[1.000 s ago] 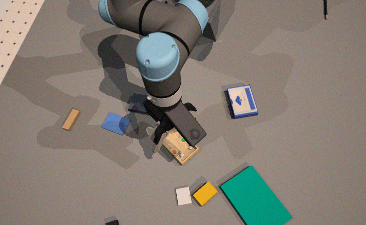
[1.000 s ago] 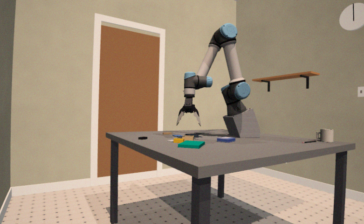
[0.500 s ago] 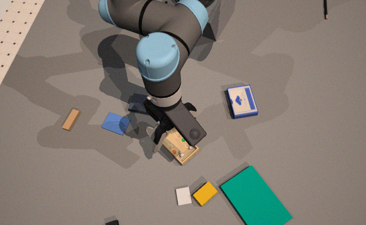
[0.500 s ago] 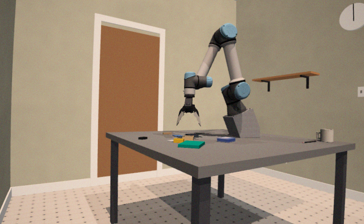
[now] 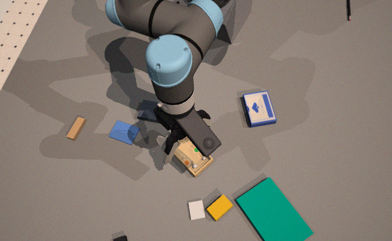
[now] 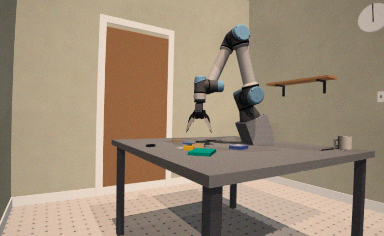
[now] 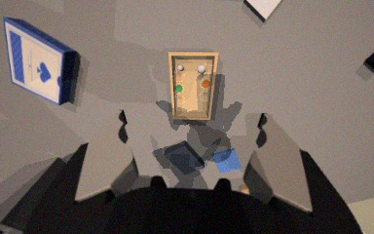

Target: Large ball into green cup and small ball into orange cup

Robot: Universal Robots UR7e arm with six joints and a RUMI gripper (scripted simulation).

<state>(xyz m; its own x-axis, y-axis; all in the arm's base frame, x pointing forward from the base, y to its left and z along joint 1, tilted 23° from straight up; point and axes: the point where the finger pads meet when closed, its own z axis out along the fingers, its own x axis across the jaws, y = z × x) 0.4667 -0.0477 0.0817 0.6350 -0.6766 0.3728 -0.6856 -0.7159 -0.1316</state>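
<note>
The covered wooden puzzle (image 7: 193, 86) lies flat on the table, a small rectangular tray with a green cup (image 7: 178, 89) and an orange cup (image 7: 205, 84). Two pale balls sit at its far end: the smaller one (image 7: 179, 68) above the green cup, the larger one (image 7: 202, 69) above the orange cup. In the overhead view the puzzle (image 5: 193, 157) is partly hidden by the wrist. My gripper (image 7: 191, 112) is open and empty, hanging well above the table over the puzzle; it also shows in the side view (image 6: 199, 123).
A blue card box (image 5: 259, 108) lies to the right. A green slab (image 5: 274, 209), a yellow block (image 5: 219, 207) and a white block (image 5: 197, 209) lie toward the front. A blue tile (image 5: 123, 131), a dark tile (image 5: 148, 110) and a tan block (image 5: 76, 127) lie left. A mug (image 6: 343, 142) stands at the table's corner.
</note>
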